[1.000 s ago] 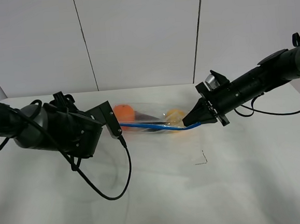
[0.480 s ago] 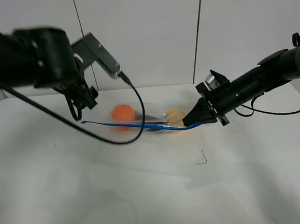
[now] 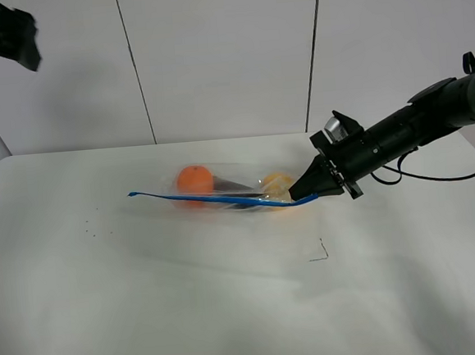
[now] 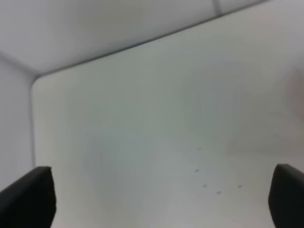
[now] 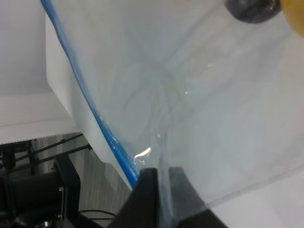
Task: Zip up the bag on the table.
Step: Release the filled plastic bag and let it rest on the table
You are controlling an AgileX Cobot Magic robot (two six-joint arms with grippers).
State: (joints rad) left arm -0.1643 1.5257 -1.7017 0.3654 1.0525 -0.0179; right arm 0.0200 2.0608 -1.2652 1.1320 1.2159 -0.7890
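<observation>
left gripper [image 4: 156,197] is lifting way up off the bag [image 3: 231,184] now, fingers [image 4: 28,199] spread wide, while the right gripper [image 3: 303,194] is still pinching the zipper strip [image 3: 214,196] end.

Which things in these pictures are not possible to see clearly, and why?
Blue zipper strip of the bag: high view, too thin to tell whether it is sealed.
Dark item in the bag: right wrist view, cut off by the edge.
Left arm: high view, blurred, cut by the corner.
</observation>
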